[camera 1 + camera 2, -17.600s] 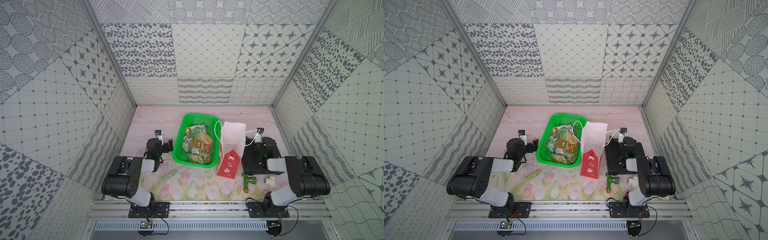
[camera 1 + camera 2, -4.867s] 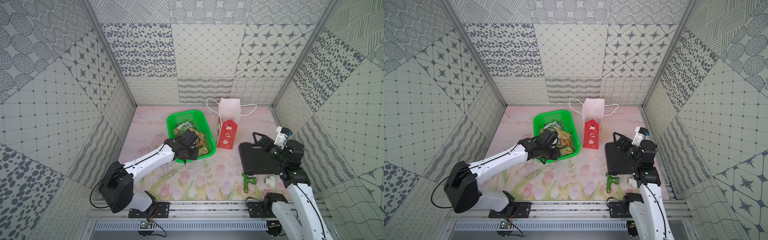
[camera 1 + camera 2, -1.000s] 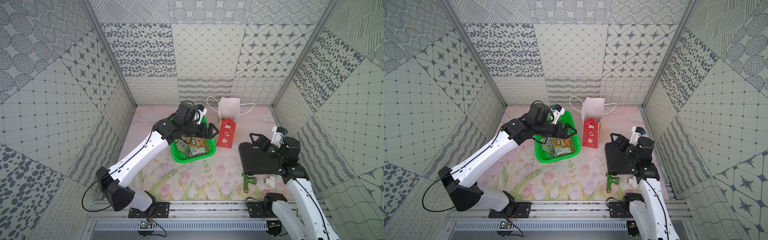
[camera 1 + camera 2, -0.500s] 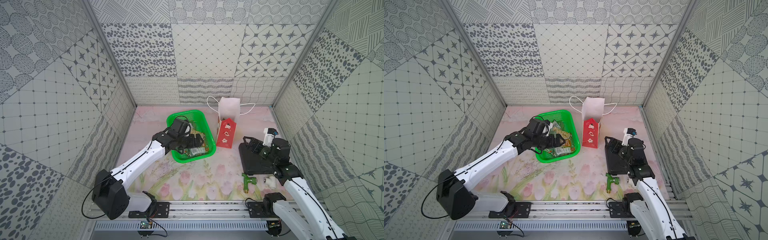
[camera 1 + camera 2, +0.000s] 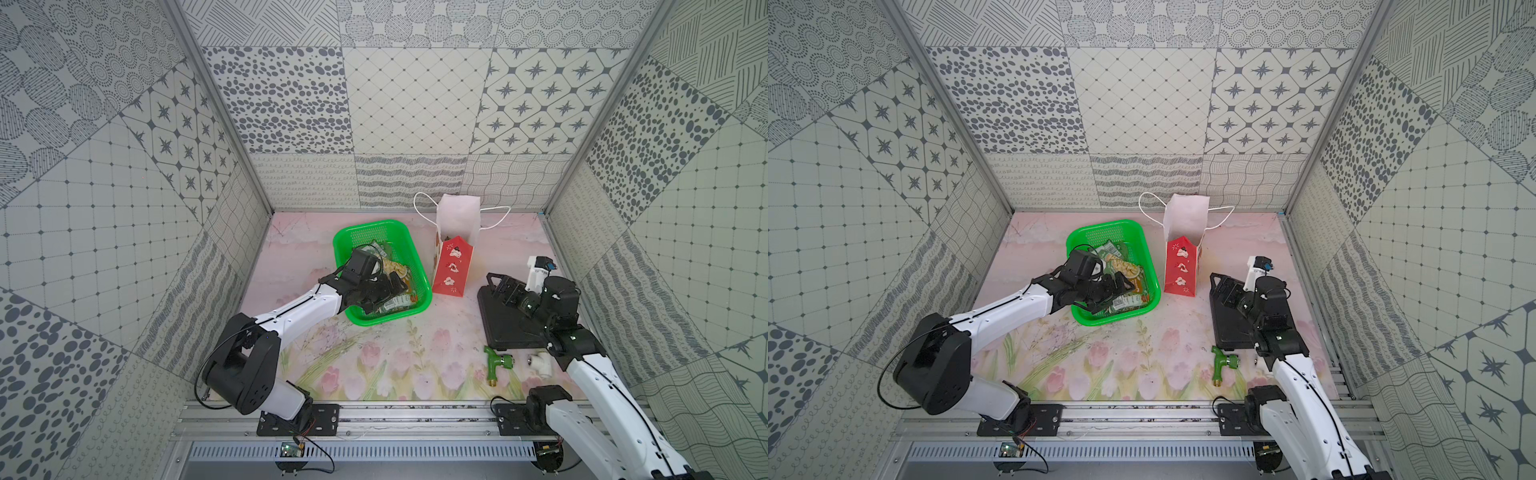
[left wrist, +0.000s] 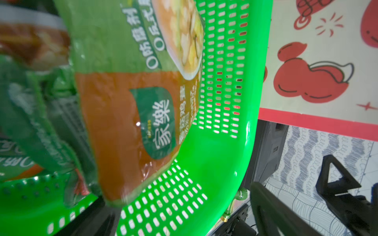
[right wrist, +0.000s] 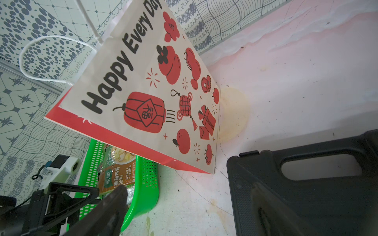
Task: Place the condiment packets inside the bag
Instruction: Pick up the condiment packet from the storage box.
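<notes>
Both top views show the left gripper (image 5: 380, 296), fingers spread, above the condiment packets in the green basket (image 5: 374, 225), the bag (image 5: 452, 270) upright just right of it, and the right gripper (image 5: 503, 291), fingers likewise spread, over the black case (image 5: 507, 328).

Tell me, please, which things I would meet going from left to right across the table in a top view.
From the left: basket → bag → black case.

Overhead stereo pair, close wrist views
</notes>
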Controlling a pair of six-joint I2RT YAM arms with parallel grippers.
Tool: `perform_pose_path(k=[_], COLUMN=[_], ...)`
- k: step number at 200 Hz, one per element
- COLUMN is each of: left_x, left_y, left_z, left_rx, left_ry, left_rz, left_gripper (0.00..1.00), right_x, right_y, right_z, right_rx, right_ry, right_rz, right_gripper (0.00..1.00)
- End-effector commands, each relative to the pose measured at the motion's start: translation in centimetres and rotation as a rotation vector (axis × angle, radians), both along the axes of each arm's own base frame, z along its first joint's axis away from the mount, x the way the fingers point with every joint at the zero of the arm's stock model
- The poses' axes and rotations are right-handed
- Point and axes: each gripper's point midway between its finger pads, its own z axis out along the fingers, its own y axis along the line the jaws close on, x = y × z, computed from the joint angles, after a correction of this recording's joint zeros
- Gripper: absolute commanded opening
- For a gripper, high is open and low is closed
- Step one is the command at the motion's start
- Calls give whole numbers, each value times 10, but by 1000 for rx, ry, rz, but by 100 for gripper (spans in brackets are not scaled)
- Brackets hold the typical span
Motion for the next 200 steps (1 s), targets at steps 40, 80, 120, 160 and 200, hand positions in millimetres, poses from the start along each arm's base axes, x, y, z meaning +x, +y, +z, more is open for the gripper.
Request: perform_pose_path(k=[40,80,120,160,200], left_x=[32,42,56,70,78], left_y=[-2,-7,-2,1,2], left_z=[9,30,46,55,43], left_rx=[-176,-221,-237,-218,-144], left_ry=[-32,-71,-105,-133,-112], left_rz=[126,115,125,102,85], left_gripper=[99,99,94,70,48], right_x=[4,3,2,2,0], right_y=[3,4,4,5,5], right_z=[8,8,7,9,12], right_rx=[5,8,8,13,14], right_ry=[-40,-41,-42,-46,-55], right_rz=[14,17,18,24,23], right_gripper=[97,97,97,97,97])
